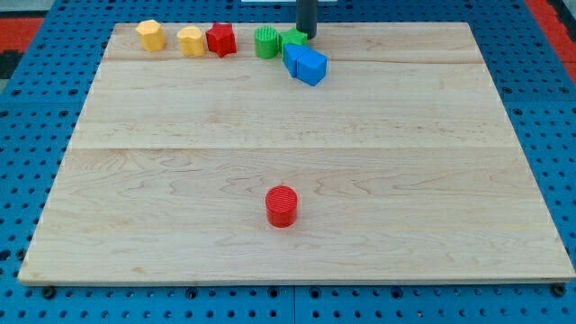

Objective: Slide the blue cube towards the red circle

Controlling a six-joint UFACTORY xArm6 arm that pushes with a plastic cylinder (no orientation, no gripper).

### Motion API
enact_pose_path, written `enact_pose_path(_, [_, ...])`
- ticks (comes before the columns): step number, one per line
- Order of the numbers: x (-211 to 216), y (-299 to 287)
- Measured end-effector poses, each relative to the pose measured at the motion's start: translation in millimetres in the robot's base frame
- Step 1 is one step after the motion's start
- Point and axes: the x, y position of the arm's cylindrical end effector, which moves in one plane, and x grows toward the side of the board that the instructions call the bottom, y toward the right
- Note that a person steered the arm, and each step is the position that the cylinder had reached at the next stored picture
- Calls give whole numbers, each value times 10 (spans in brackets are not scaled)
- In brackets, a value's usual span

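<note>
Counter (pixel 180 108), top edge, left to right: two yellow blocks (pixel 151 35) (pixel 190 41), red star-like block (pixel 221 40), green cylinder (pixel 266 42), green block (pixel 292 39). Blue cube (pixel 310 67) beside another blue block (pixel 292 57), well apart from the red circle (pixel 282 206). Rod upright, my tip (pixel 307 36) just right of the green block; no fingers fitted.

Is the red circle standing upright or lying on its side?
Upright. The red circle shows its flat round top face upward, with its ribbed side wall below, resting on the wooden board.

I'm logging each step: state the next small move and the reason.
Probably push my tip toward the view's bottom-left into the blue cube: it sits just above the cube, beside the green block, and the red circle lies far below, slightly left.
</note>
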Motion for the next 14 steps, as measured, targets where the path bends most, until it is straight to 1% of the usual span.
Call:
enact_pose_path(3, [1490, -47])
enact_pose_path(4, [950, 41])
enact_pose_path(5, [1457, 644])
enact_pose_path(6, [2109, -62])
enact_pose_path(7, [2626, -356])
enact_pose_path(8, [2197, -141])
enact_pose_path(9, [2065, -83])
enact_pose_path(10, [1790, -150])
enact_pose_path(11, [1615, -276])
enact_pose_path(12, [1541, -682])
enact_pose_path(13, [1935, -810])
enact_pose_path(14, [2008, -941])
